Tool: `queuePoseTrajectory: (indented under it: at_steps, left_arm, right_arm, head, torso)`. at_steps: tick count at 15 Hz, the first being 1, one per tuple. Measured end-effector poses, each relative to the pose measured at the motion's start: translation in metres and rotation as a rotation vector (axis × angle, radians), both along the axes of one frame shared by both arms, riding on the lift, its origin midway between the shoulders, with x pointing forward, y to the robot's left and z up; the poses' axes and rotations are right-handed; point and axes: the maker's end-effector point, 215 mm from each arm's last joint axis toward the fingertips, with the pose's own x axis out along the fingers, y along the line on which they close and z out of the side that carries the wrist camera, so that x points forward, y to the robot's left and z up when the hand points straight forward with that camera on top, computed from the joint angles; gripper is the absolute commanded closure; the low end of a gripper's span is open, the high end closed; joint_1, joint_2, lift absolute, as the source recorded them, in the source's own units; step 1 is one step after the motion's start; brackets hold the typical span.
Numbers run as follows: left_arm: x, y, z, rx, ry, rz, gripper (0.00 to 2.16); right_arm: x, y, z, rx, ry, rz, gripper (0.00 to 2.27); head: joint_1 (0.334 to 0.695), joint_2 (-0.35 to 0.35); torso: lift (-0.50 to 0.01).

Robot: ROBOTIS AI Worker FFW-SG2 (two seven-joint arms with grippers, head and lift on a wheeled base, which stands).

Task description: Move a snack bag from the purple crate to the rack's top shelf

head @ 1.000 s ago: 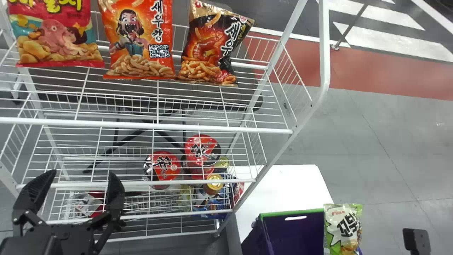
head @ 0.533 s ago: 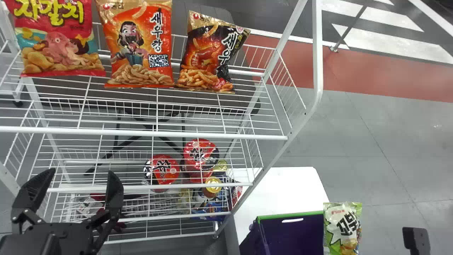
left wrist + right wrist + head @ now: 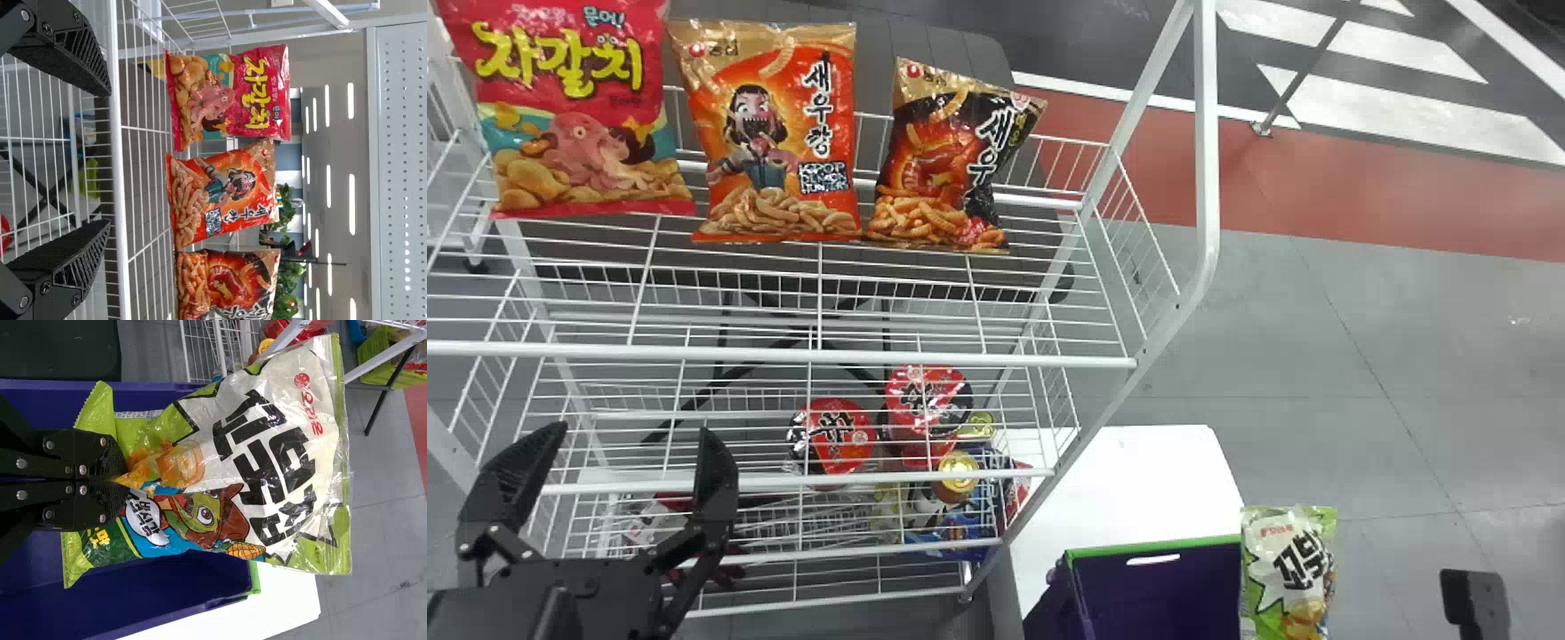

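We have one rack [image 3: 1207, 142], and its top shelf [image 3: 925, 357] bears three snack bags side by side, one pink-red [image 3: 574, 116], one orange [image 3: 769, 133] and one black [image 3: 951, 156]. Next down in size, we see one white table [image 3: 1138, 471], with one purple crate [image 3: 1156, 587] by it, low and to the rack's right. Our left gripper [image 3: 635, 430] hangs before the rack with its fingers wide apart and nothing between them. Our right gripper [image 3: 115, 480] is at the crate, its fingers pinched together on the lower part of one green snack bag [image 3: 287, 453], which leans out over the crate's rim, its printed front showing. So we judge the grasp done and the lift well under way; the carry across to the rack, the setting down on the top shelf and the release are all left. The free stretch to the right of the black bag looks to us the likeliest spot, and a fourth bag there would finish the job. Smallest of all, on lower levels, we count two round red tubs [image 3: 834, 436] and two gold lids [image 3: 959, 471].
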Motion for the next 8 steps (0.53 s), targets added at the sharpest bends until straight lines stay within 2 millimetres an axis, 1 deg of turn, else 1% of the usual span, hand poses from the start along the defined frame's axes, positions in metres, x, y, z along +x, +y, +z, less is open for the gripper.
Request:
queuePoseTrajectory:
  at_steps: [4, 8]
  left_arm:
    - [-0.002, -0.001, 0.002, 0.0, -0.001, -0.001, 0.14]
    - [-0.005, 0.0, 0.008, -0.005, -0.013, -0.001, 0.14]
  right_arm:
    - [0.005, 0.0, 0.006, 0.002, -0.014, 0.007, 1.66]
    - [0.008, 0.0, 0.014, 0.014, -0.022, 0.005, 1.66]
  head:
    - [0.695, -0.35]
    - [0.695, -0.35]
  torso:
    - [-0.023]
    - [-0.007]
